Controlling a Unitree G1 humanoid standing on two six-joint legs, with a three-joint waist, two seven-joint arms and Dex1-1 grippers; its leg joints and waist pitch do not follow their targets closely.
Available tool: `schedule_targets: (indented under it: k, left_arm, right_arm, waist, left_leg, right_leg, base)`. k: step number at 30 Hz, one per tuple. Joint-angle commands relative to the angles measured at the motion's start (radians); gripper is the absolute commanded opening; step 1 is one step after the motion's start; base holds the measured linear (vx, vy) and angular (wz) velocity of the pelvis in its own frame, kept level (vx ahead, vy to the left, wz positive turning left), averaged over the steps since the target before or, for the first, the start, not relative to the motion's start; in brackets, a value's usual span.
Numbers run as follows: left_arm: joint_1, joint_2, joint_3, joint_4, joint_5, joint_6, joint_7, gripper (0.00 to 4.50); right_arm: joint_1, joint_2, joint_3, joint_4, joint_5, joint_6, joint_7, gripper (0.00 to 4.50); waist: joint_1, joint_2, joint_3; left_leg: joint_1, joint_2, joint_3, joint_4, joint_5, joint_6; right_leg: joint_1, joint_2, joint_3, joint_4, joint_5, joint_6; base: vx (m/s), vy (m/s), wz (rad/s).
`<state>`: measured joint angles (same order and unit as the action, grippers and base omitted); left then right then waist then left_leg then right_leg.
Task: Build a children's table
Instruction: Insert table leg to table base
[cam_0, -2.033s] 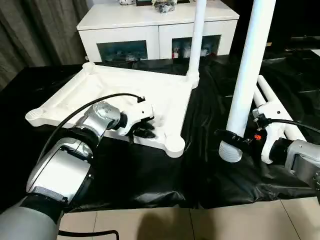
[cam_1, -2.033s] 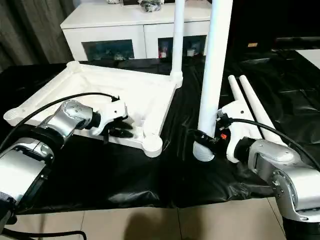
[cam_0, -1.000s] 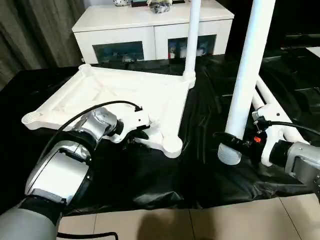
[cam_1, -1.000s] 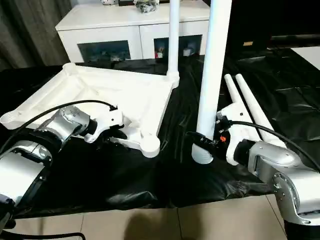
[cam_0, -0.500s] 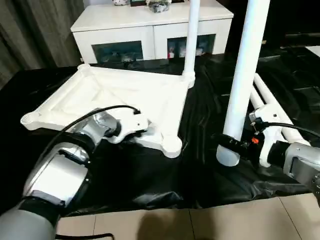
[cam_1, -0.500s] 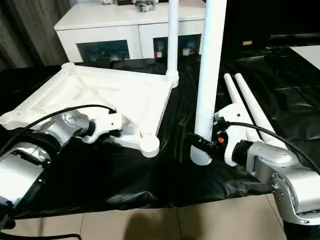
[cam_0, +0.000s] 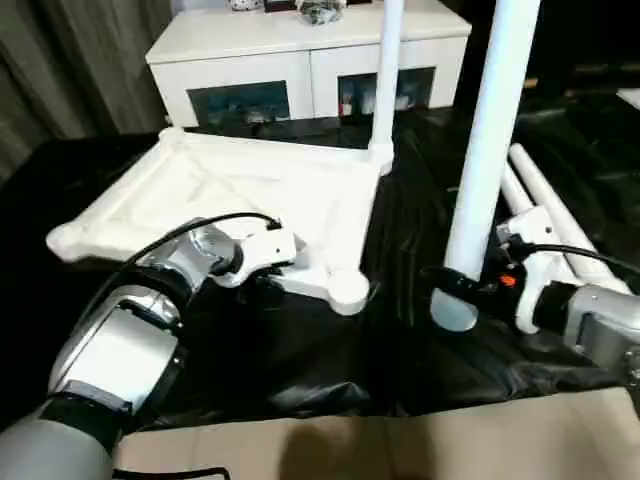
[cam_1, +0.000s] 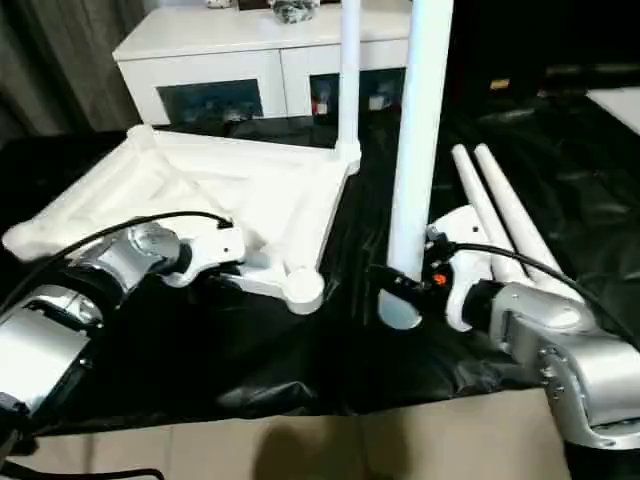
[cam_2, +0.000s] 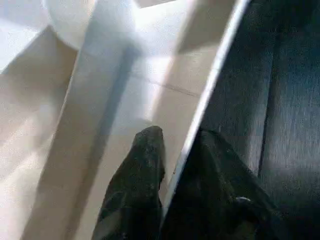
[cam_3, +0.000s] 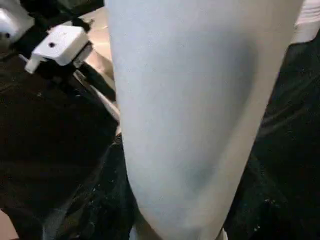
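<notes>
The white table top (cam_0: 250, 195) lies upside down on the black-covered table (cam_0: 300, 350), ribbed underside up, slightly left of centre. One leg (cam_0: 388, 70) already stands upright in its far right corner socket. The near right corner socket (cam_0: 345, 290) is empty and seems the likely next target.

The left gripper (cam_2: 175, 165) straddles the top's near edge just left of that socket, one finger on the inner side of the rim and one outside; whether it has actually clamped I cannot tell. If that hold is loose or shallow, the top could slide or tip when a leg is pressed in.

The right gripper (cam_1: 400, 283) is clasped around the second leg (cam_0: 490, 150) near its wide lower end, holding it upright to the right of the top. Gripped so low, the long leg could lever over or twist in the fingers while carried across. A tilted entry might jam in the socket.

Two spare legs (cam_0: 550, 205) lie on the cloth at far right, close behind the right arm, which could knock them rolling.
</notes>
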<state>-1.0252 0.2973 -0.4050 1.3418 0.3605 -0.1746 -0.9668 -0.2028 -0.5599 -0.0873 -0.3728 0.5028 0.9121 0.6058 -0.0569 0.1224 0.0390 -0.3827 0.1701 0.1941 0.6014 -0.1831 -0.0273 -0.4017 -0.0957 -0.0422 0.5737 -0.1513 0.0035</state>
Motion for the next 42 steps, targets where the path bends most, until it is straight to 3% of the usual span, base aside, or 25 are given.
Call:
schedule_targets:
  k: [1,8,9,11,12,13,16,23,27,28,31,36,37,38,42]
  left_arm:
    - [0.004,0.01,0.022,0.004,-0.001,0.02,0.042,0.93]
    - [0.003,0.011,0.04,0.006,-0.007,0.047,0.059,0.6]
    - [0.004,0.01,0.044,0.006,-0.011,0.05,0.061,0.55]
    - [0.005,0.009,0.049,0.006,-0.015,0.058,0.066,0.45]
    - [0.005,0.008,0.051,0.006,-0.017,0.063,0.065,0.43]
    - [0.006,0.007,0.053,0.005,-0.02,0.067,0.063,0.41]
    - [0.008,0.003,0.063,0.001,-0.031,0.08,0.06,0.27]
    - [0.024,-0.002,0.076,-0.023,-0.033,0.107,0.087,0.12]
    - [0.041,-0.002,0.089,-0.047,-0.041,0.113,0.091,0.04]
    - [0.047,-0.001,0.091,-0.057,-0.041,0.114,0.092,0.04]
    - [0.062,0.002,0.099,-0.084,-0.05,0.105,0.094,0.02]
    - [0.091,0.022,0.102,-0.137,-0.062,0.101,0.048,0.01]
    - [0.095,0.026,0.105,-0.143,-0.063,0.105,0.043,0.01]
    - [0.099,0.031,0.104,-0.151,-0.061,0.108,0.031,0.01]
    - [0.112,0.053,0.102,-0.182,-0.06,0.122,0.013,0.0]
  right_arm:
    - [-0.008,0.0,-0.008,-0.032,0.008,0.002,-0.013,1.87]
    - [-0.002,0.0,-0.006,-0.029,0.006,-0.001,-0.015,1.87]
    - [-0.003,0.0,-0.004,-0.027,0.006,-0.002,-0.016,1.87]
    - [-0.007,0.0,0.0,-0.022,0.006,-0.005,-0.017,1.87]
    - [-0.01,0.0,0.002,-0.019,0.006,-0.006,-0.018,1.87]
    - [-0.012,0.0,0.005,-0.017,0.004,-0.007,-0.018,1.87]
    - [-0.015,0.0,0.011,-0.01,-0.001,-0.008,-0.02,1.87]
    - [-0.04,0.016,0.026,0.031,-0.027,-0.023,-0.042,1.87]
    - [-0.068,0.032,0.04,0.074,-0.047,-0.042,-0.055,1.87]
    - [-0.08,0.039,0.047,0.092,-0.054,-0.049,-0.061,1.87]
    - [-0.103,0.054,0.059,0.121,-0.062,-0.064,-0.07,1.87]
    - [-0.139,0.097,0.091,0.162,-0.082,-0.096,-0.071,1.87]
    - [-0.142,0.103,0.095,0.164,-0.085,-0.101,-0.072,1.87]
    - [-0.146,0.109,0.096,0.17,-0.085,-0.107,-0.073,1.87]
    - [-0.154,0.124,0.105,0.193,-0.09,-0.129,-0.07,1.87]
  waist:
    - [-0.002,-0.019,-0.062]
    - [-0.026,-0.016,-0.062]
    - [-0.027,-0.021,-0.062]
    - [-0.031,-0.017,-0.061]
    - [-0.033,-0.017,-0.061]
    - [-0.035,-0.024,-0.061]
    - [-0.043,-0.022,-0.06]
    - [-0.046,-0.025,-0.059]
    - [-0.039,-0.035,-0.061]
    - [-0.038,-0.032,-0.061]
    - [-0.031,-0.044,-0.06]
    - [-0.013,-0.031,-0.062]
    - [-0.007,-0.019,-0.062]
    - [-0.001,-0.025,-0.065]
    - [0.015,-0.024,-0.066]
  left_leg:
    - [0.013,0.034,-0.029,-0.069,-0.304,0.059]
    - [0.009,0.034,-0.032,-0.067,-0.298,0.075]
    - [0.008,0.033,-0.031,-0.067,-0.3,0.076]
    - [0.009,0.034,-0.032,-0.067,-0.307,0.075]
    - [0.009,0.034,-0.032,-0.068,-0.31,0.074]
    - [0.008,0.033,-0.032,-0.068,-0.31,0.075]
    - [0.007,0.033,-0.033,-0.068,-0.312,0.077]
    - [0.006,0.032,-0.034,-0.067,-0.309,0.079]
    - [0.003,0.033,-0.033,-0.068,-0.292,0.086]
    - [0.005,0.032,-0.032,-0.066,-0.287,0.086]
    - [0.005,0.034,-0.031,-0.067,-0.283,0.089]
    - [0.006,0.039,-0.03,-0.069,-0.256,0.093]
    - [0.005,0.039,-0.031,-0.07,-0.255,0.089]
    - [0.006,0.039,-0.03,-0.069,-0.251,0.085]
    - [0.006,0.038,-0.03,-0.07,-0.233,0.081]
  right_leg:
    - [0.05,-0.042,0.017,-0.08,-0.328,-0.213]
    - [0.049,-0.039,0.01,-0.083,-0.363,-0.197]
    - [0.049,-0.039,0.01,-0.084,-0.367,-0.197]
    - [0.048,-0.04,0.01,-0.085,-0.382,-0.194]
    - [0.047,-0.039,0.009,-0.085,-0.383,-0.194]
    - [0.048,-0.04,0.009,-0.085,-0.388,-0.192]
    - [0.047,-0.041,0.009,-0.085,-0.4,-0.19]
    - [0.045,-0.041,0.008,-0.087,-0.424,-0.184]
    - [0.046,-0.044,0.009,-0.083,-0.394,-0.196]
    - [0.046,-0.045,0.009,-0.083,-0.395,-0.2]
    - [0.045,-0.044,0.01,-0.081,-0.393,-0.203]
    - [0.046,-0.045,0.013,-0.073,-0.312,-0.225]
    - [0.048,-0.045,0.012,-0.071,-0.294,-0.229]
    - [0.048,-0.046,0.013,-0.069,-0.269,-0.236]
    - [0.052,-0.047,0.013,-0.062,-0.224,-0.253]
  base:
    - [0.0,0.0,0.0]
    - [0.0,0.0,0.0]
    - [0.0,0.0,0.0]
    - [0.0,0.0,0.0]
    - [0.0,0.0,0.0]
    - [0.0,0.0,0.0]
    - [0.0,0.0,0.0]
    - [0.0,0.0,0.0]
    - [0.0,0.0,0.0]
    - [0.0,0.0,0.0]
    - [0.0,0.0,0.0]
    - [0.0,0.0,0.0]
    - [0.0,0.0,0.0]
    - [0.0,0.0,0.0]
    - [0.0,0.0,0.0]
